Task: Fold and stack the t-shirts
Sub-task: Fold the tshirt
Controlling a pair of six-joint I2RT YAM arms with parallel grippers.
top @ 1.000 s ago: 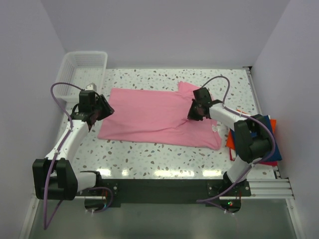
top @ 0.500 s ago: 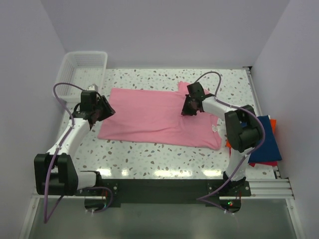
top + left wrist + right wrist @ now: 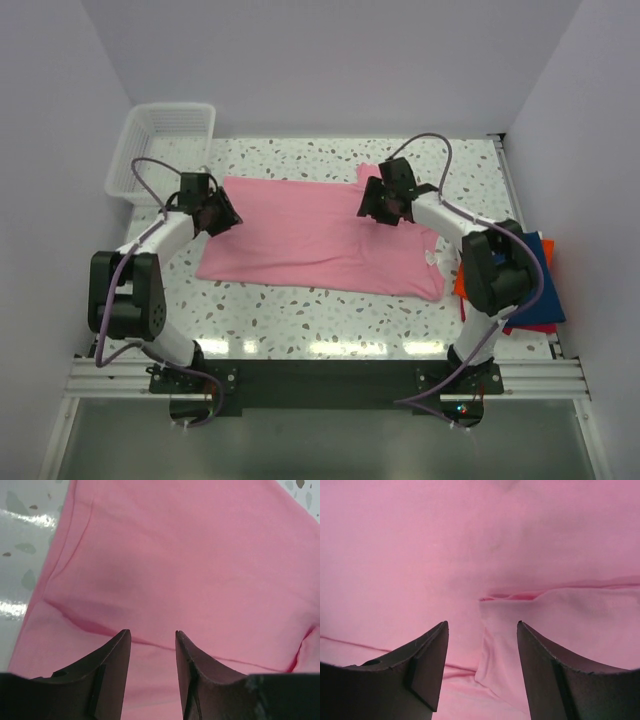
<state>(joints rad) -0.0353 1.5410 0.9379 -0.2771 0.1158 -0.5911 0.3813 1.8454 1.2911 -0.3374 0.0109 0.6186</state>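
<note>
Speckled surface (image 3: 300, 310) carries the pink t-shirt (image 3: 310, 240), spread flat. The left tool (image 3: 151, 635) is over its 9 o'clock edge and the right tool (image 3: 482, 625) near 2 o'clock, both with jaws apart just above the cloth.

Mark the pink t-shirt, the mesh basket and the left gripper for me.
pink t-shirt (image 3: 300, 235), top external view, middle of its spread body.
white mesh basket (image 3: 128, 150), top external view, its left wall.
left gripper (image 3: 152, 635), left wrist view, midway between its open fingertips.
</note>
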